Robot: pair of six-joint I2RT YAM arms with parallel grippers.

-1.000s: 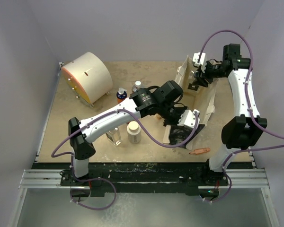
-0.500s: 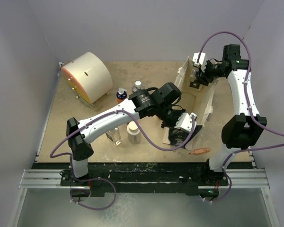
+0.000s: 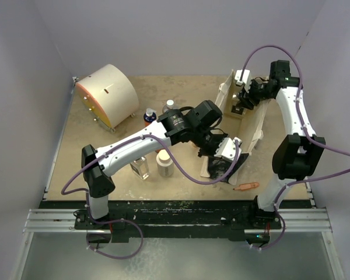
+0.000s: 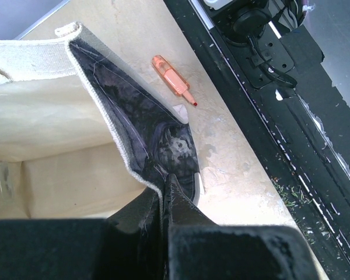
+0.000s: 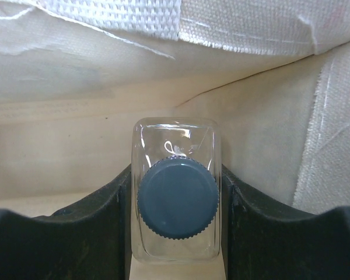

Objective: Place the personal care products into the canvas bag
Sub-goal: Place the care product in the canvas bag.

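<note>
From above we cannot make out what the right gripper (image 3: pixel 243 100) carries at the mouth of the canvas bag (image 3: pixel 258 127); its wrist camera shows the fingers clamped on a clear square bottle (image 5: pixel 175 140) with a ribbed dark cap, ringed by woven cream cloth; the left gripper (image 4: pixel 165 189) pinches the bag's dark printed rim tight; other bottles (image 3: pixel 164 163) stand on the table (image 3: pixel 76 151), partly hidden; an orange pen (image 4: pixel 172 79) lies nearby.

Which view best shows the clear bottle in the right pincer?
The right wrist view: the clear squarish bottle, dark cap toward the lens, sits centred, clamped in the right pincer with the canvas bag behind. In the top external view it is too small to make out; the left wrist view misses it.
</note>
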